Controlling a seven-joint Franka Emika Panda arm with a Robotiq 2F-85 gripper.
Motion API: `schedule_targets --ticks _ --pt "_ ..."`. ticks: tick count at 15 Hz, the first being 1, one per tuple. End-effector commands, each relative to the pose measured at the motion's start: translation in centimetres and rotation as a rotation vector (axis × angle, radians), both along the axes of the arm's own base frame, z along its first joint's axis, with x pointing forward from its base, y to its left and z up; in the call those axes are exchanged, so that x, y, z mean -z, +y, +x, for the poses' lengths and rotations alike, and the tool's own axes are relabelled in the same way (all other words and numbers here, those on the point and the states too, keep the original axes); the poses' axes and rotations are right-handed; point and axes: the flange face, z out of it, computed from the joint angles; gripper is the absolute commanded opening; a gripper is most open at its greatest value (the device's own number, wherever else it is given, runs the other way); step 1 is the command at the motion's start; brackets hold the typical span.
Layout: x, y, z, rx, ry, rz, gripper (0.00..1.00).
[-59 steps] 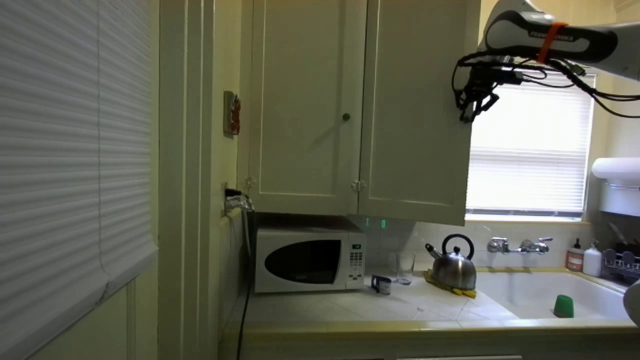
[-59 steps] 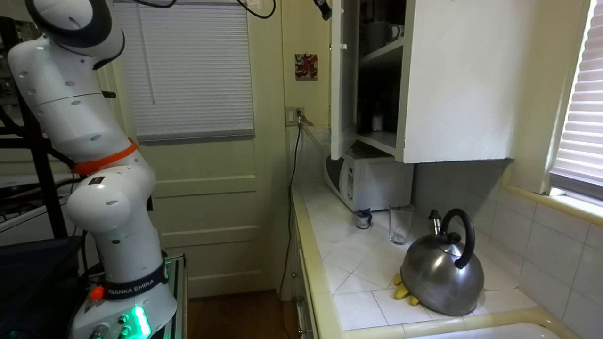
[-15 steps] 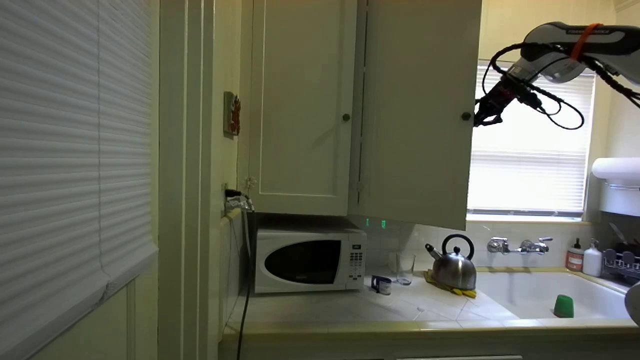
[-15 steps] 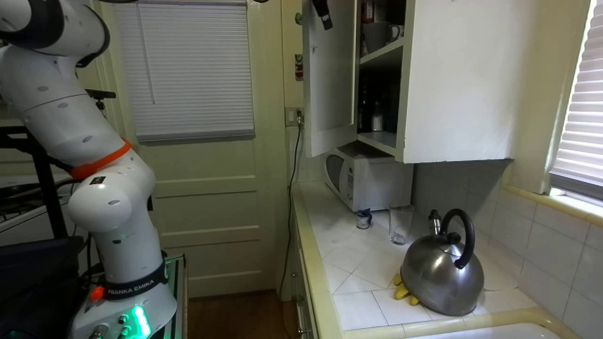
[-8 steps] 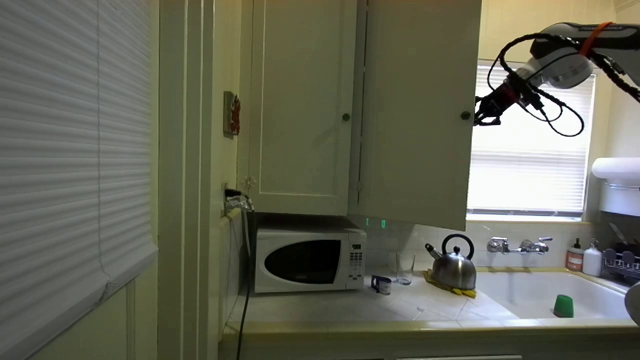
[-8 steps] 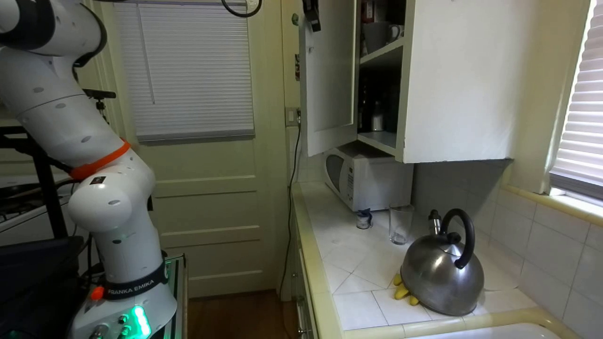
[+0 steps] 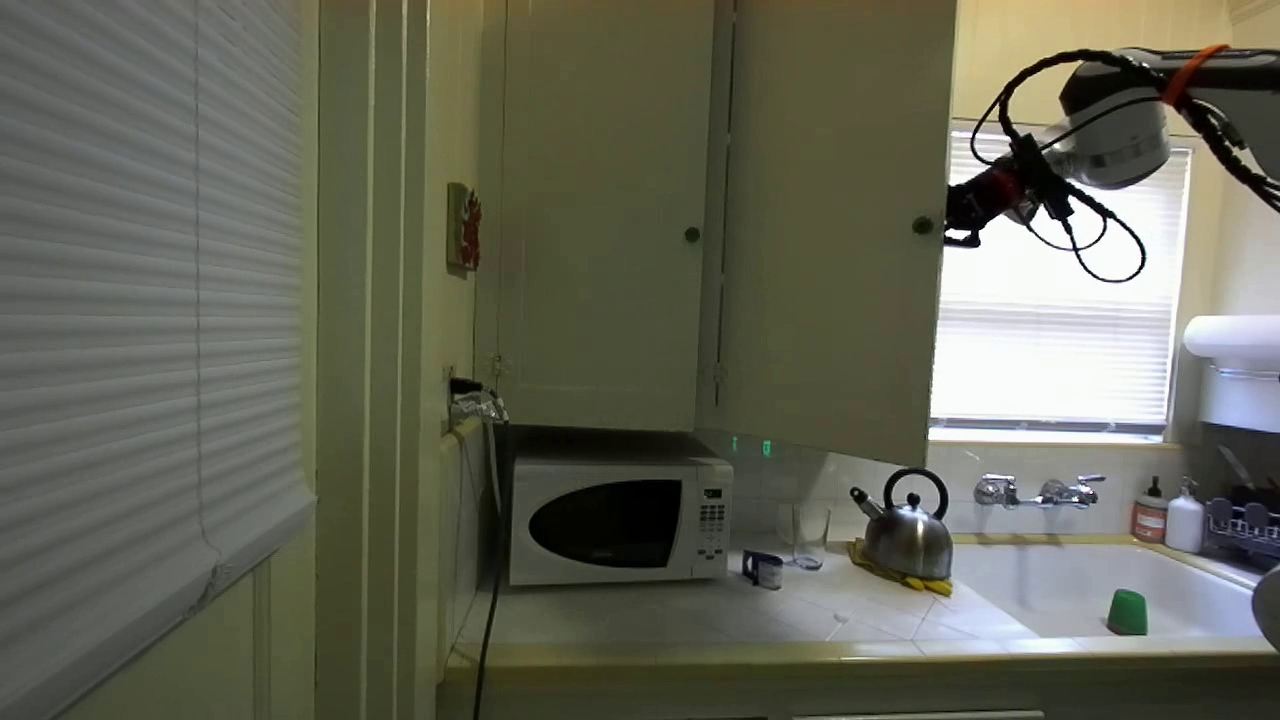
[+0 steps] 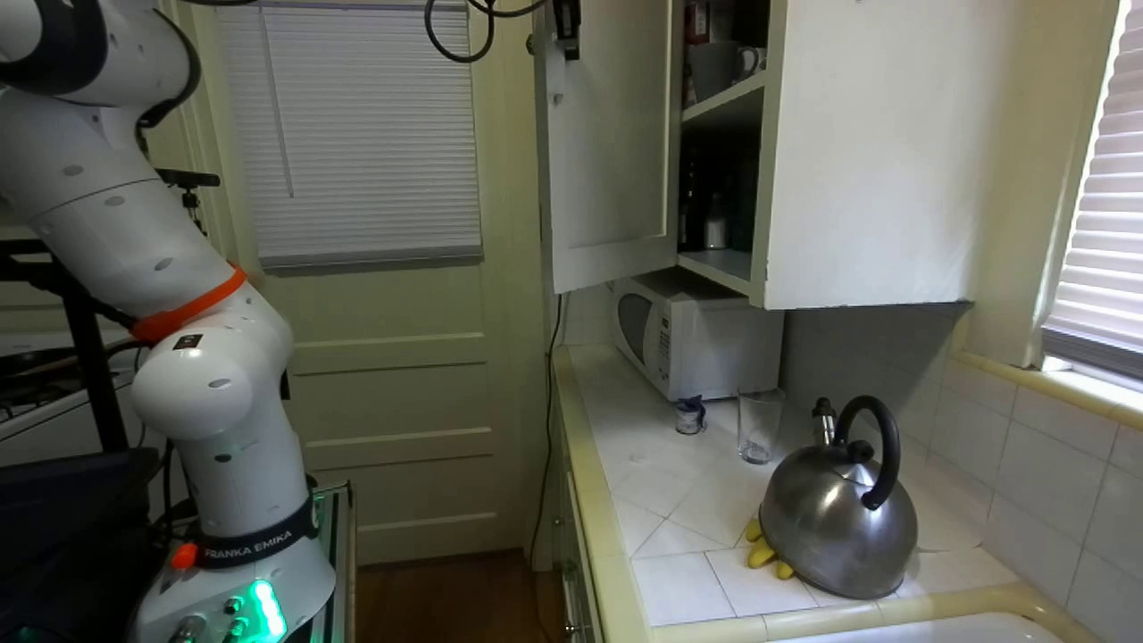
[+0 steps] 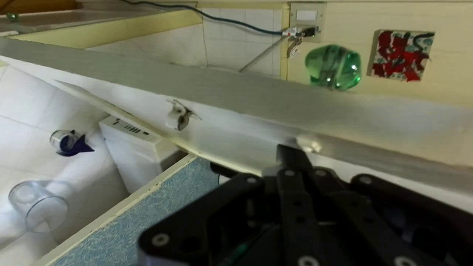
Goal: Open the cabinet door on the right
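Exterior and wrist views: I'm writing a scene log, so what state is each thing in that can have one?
Right cabinet door: partly open
Left cabinet door: closed
Fingers: appear closed together
Microwave: door closed
Stovetop kettle: upright, lid on
Drinking glass: upright, looks empty
Sink window blind: lowered
Door blind: lowered
Power plug: in its outlet
Robot base light: lit green

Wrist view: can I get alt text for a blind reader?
Black robot fingers at the inner side of an open, pale cabinet door. Beyond its edge is a green knob; on the counter below, a clear glass.
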Motion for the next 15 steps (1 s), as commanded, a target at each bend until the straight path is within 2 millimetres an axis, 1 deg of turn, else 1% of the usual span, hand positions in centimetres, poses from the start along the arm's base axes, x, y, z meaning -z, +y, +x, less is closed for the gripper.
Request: schedule_targets --ticks 1,4,9,15 --pt "0.1 2.0 -1.1 -0.131 -0.016 0.071 0.00" --pt "-0.2 4.2 -1.1 -0.239 -0.043 0.107 0.00" --pt "-0.4 8.1 -0.5 -0.412 -0.097 0.141 0.00" --pt "0.5 13.1 2.0 -0.565 -0.137 0.170 0.00"
